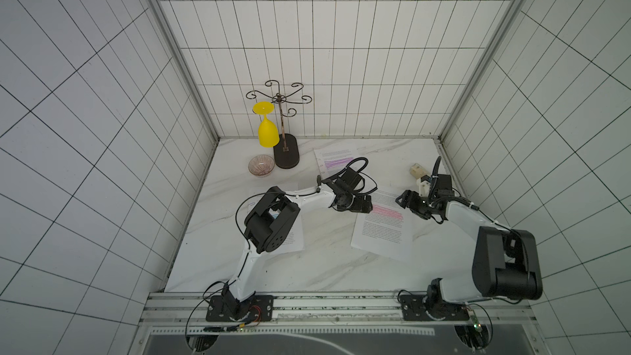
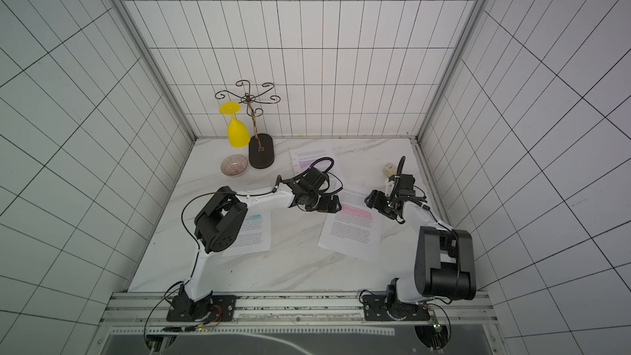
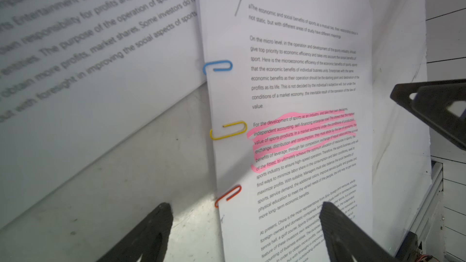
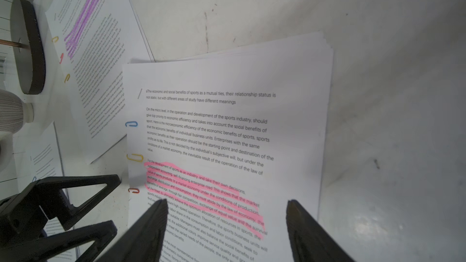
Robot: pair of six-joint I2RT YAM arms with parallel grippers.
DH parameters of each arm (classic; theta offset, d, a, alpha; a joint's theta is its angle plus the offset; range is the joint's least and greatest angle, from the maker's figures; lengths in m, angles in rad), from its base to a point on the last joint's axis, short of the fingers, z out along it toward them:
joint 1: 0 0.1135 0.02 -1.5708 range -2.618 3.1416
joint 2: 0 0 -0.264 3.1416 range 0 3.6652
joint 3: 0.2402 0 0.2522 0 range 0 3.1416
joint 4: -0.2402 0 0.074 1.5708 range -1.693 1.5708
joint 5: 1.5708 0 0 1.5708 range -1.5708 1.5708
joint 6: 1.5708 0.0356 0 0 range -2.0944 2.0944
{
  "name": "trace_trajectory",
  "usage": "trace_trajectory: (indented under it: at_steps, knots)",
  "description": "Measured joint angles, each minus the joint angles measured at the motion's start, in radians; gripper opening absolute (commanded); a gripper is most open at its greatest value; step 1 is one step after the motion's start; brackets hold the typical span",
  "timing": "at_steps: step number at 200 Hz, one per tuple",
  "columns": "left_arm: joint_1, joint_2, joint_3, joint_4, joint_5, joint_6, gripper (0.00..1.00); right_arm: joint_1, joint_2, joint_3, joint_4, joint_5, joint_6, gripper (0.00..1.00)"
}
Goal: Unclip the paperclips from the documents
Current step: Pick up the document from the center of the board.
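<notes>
Left hand [image 3: 244, 207]: wide, empty.
Right hand [image 4: 227, 204]: apart, empty.
Pink-banded document [image 3: 290, 76]: three paperclips [image 3: 228, 130] clipped on.
Progress: apparently none removed.

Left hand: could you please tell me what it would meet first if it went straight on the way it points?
Most likely the pink-highlighted document: the left hand is open, pointing at its clipped edge, with the orange paperclip just ahead. Its height above the paper is unclear.
</notes>
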Motion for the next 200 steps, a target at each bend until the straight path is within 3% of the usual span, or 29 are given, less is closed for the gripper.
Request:
trace_trajectory:
  at_steps: [49, 77, 97, 129, 158, 200]
  knots:
    - [-0.020, 0.028, 0.031, 0.007, 0.092, -0.013, 0.88, -0.002, 0.069, -0.014, -0.005, -0.007, 0.012, 0.49]
    - [-0.019, 0.028, 0.009, 0.040, 0.154, -0.055, 0.79, -0.009, 0.087, -0.013, 0.010, -0.030, 0.014, 0.44]
    - [-0.019, 0.028, -0.019, 0.106, 0.214, -0.109, 0.71, -0.013, 0.094, -0.013, 0.018, -0.045, 0.014, 0.43]
    - [-0.019, 0.027, -0.037, 0.192, 0.278, -0.191, 0.34, -0.013, 0.100, -0.013, 0.029, -0.058, 0.014, 0.44]
    - [-0.019, 0.027, -0.034, 0.190, 0.265, -0.174, 0.00, -0.013, 0.100, -0.013, 0.031, -0.067, 0.011, 0.48]
    - [-0.019, 0.021, -0.018, 0.089, 0.194, -0.096, 0.00, -0.013, 0.090, -0.014, 0.033, -0.115, -0.005, 0.60]
